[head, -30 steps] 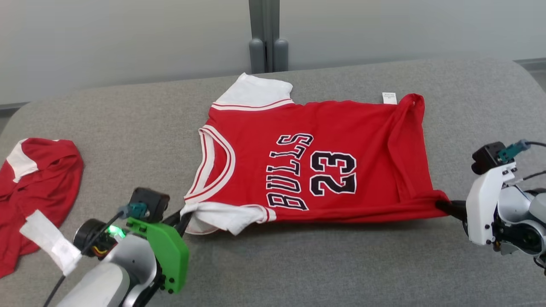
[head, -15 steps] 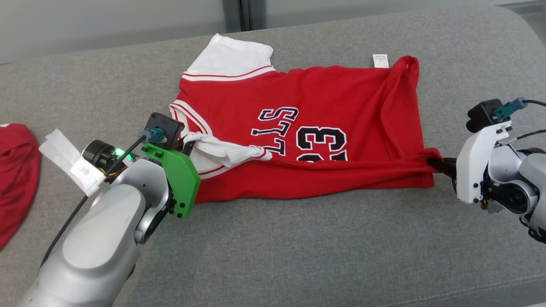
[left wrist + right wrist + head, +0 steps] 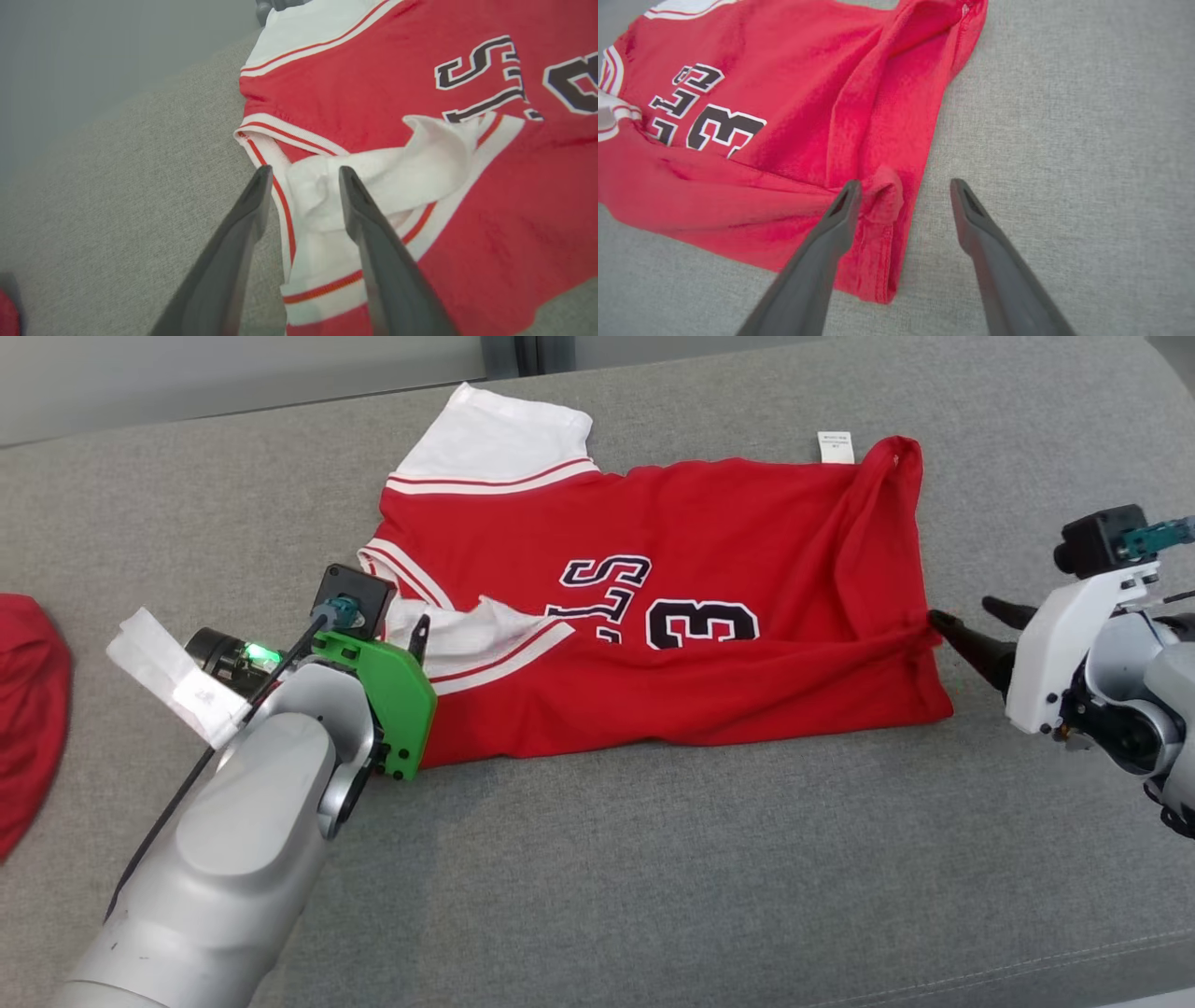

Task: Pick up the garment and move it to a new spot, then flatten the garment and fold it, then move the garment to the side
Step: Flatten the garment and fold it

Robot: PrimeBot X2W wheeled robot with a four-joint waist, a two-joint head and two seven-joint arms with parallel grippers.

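The garment (image 3: 709,644) is a red jersey with white sleeves and dark lettering, lying on the grey cushion (image 3: 653,859). Its near long edge is folded up over the lower half of the lettering. My left gripper (image 3: 417,639) is at the collar end. In the left wrist view the left gripper (image 3: 304,172) is open, and the loose white sleeve (image 3: 420,158) lies between and beyond its tips. My right gripper (image 3: 962,609) is at the hem end. The right gripper (image 3: 906,184) is open, with a bunched red corner (image 3: 885,193) resting against one finger.
A second red garment (image 3: 28,709) lies at the far left edge of the cushion. A white paper tag (image 3: 173,677) sticks out from my left wrist. A grey post (image 3: 527,350) stands against the wall behind. Bare cushion stretches in front of the jersey.
Both grippers carried the jersey's near edge away from me and over the lettering, then opened and let it go. The fold now rests on its own. The head camera has tilted down.
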